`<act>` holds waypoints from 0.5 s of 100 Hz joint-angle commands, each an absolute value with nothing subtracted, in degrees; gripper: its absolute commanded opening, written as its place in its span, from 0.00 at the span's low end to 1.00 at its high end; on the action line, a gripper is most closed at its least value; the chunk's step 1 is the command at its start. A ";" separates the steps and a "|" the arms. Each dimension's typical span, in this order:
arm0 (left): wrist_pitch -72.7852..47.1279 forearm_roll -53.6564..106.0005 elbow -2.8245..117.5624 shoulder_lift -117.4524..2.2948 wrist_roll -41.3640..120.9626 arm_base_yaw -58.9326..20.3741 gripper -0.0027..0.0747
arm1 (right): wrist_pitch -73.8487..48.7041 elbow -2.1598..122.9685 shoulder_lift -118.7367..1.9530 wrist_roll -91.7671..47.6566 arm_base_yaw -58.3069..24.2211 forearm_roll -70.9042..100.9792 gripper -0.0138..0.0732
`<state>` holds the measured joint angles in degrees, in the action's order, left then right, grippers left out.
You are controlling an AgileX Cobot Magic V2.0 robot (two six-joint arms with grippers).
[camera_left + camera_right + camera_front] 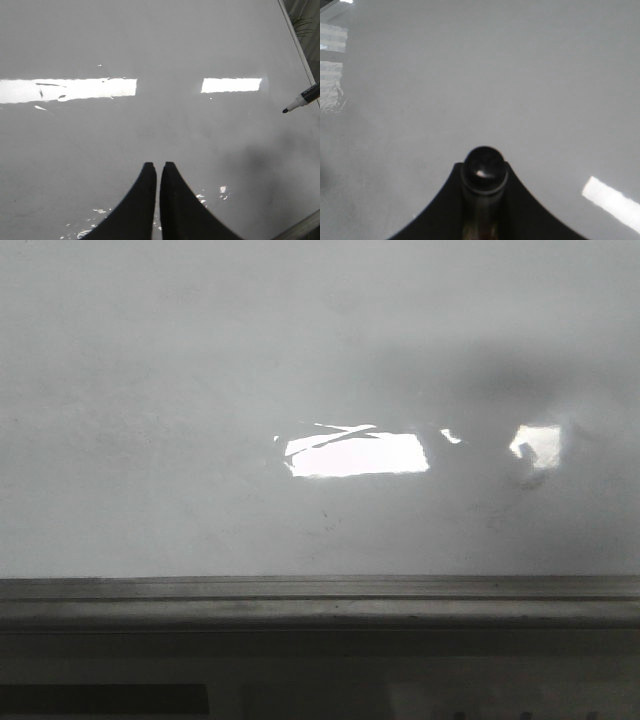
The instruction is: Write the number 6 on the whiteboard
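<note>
The whiteboard (200, 390) is a glossy white-grey board with bright glare patches; a grey metal strip (320, 600) runs along its lower edge. No number 6 shows on it in any view. Neither gripper shows in the front view. In the left wrist view my left gripper (158, 166) is shut and empty above the bare board (150, 45). In the right wrist view my right gripper (484, 169) is shut on a black marker (484, 164), seen end-on, over the board (520, 75). The marker's white-collared black tip (305, 99) also shows in the left wrist view, just above the board.
The board's framed edge (295, 40) runs along one side in the left wrist view, with dim clutter (305, 20) beyond it. Another frame strip (300, 229) crosses the corner near the left fingers. A dark shadow (500, 380) lies on the board's right part.
</note>
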<state>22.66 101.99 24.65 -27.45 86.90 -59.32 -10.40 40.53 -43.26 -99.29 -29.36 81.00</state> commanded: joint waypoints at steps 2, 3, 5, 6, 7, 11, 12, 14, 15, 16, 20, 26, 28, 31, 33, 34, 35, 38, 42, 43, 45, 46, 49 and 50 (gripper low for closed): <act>21.18 100.25 26.17 -27.61 86.57 -59.38 0.01 | -11.17 42.73 -43.24 -99.88 -29.60 82.47 0.11; 21.18 100.25 26.17 -27.61 86.57 -59.38 0.01 | -11.18 42.73 -43.24 -99.88 -29.60 82.47 0.11; 21.18 100.25 26.17 -27.61 86.57 -59.38 0.01 | -11.51 42.73 -43.24 -99.88 -29.60 82.47 0.11; 21.18 100.25 26.17 -27.61 86.57 -59.38 0.01 | -11.53 42.73 -43.24 -99.88 -29.60 82.47 0.11; 21.18 100.25 26.17 -27.61 86.57 -59.38 0.01 | -11.72 42.73 -43.24 -99.88 -29.60 82.47 0.11; 21.18 100.25 26.17 -27.61 86.57 -59.38 0.01 | -12.66 42.73 -43.24 -99.88 -29.60 82.47 0.11; 21.18 100.25 26.17 -27.61 86.57 -59.38 0.01 | -12.96 42.73 -43.24 -99.88 -29.60 82.47 0.11; 21.18 100.25 26.17 -27.61 86.57 -59.38 0.01 | -13.27 42.73 -43.24 -99.88 -29.60 82.47 0.11; 21.18 100.25 26.17 -27.61 86.57 -59.38 0.01 | -13.63 42.73 -43.24 -99.88 -29.60 82.47 0.11; 21.18 100.25 26.17 -27.61 86.57 -59.38 0.01 | -13.82 42.73 -43.24 -99.88 -29.60 82.47 0.11; 21.18 100.25 26.17 -27.61 86.57 -59.38 0.01 | -14.84 42.73 -43.24 -99.88 -29.60 82.47 0.11; 21.18 100.25 26.17 -27.61 86.57 -59.38 0.01 | -16.04 42.73 -43.24 -99.88 -29.60 82.47 0.11; 21.18 100.25 26.17 -27.61 86.57 -59.38 0.01 | -16.30 42.73 -43.24 -99.88 -29.60 82.47 0.11; 21.18 100.25 26.17 -27.61 86.57 -59.38 0.01 | -16.94 42.73 -43.24 -99.88 -29.60 82.47 0.11; 21.18 100.25 26.17 -27.61 86.57 -59.38 0.01 | -17.26 42.73 -43.24 -99.88 -29.60 82.47 0.11; 21.18 100.25 26.17 -27.61 86.57 -59.38 0.01 | -17.38 42.73 -43.37 -99.88 -29.60 82.47 0.11; 21.18 100.25 26.17 -27.61 86.57 -59.38 0.01 | -17.49 42.73 -43.38 -99.88 -29.60 82.47 0.11; 21.18 100.25 26.17 -27.61 86.57 -59.38 0.01 | -18.13 42.73 -43.50 -99.88 -29.60 82.47 0.11; 21.18 100.25 26.17 -27.61 86.57 -59.38 0.01 | -18.82 42.73 -43.60 -99.88 -29.60 82.57 0.11; 21.18 100.25 26.17 -27.61 86.57 -59.38 0.01 | -19.18 42.73 -43.60 -99.88 -29.60 82.57 0.11; 21.18 100.25 26.17 -27.61 86.57 -59.38 0.01 | -19.88 42.73 -43.60 -99.88 -29.60 82.57 0.11; 21.18 100.25 26.17 -27.61 86.57 -59.38 0.01 | -20.12 42.73 -43.60 -99.88 -29.60 82.57 0.11; 21.18 100.25 26.17 -27.61 86.57 -59.38 0.01 | -21.02 42.73 -43.60 -99.88 -29.60 82.57 0.11; 21.18 100.25 26.17 -27.61 86.57 -59.38 0.01 | -21.47 42.73 -43.60 -99.88 -29.60 82.57 0.11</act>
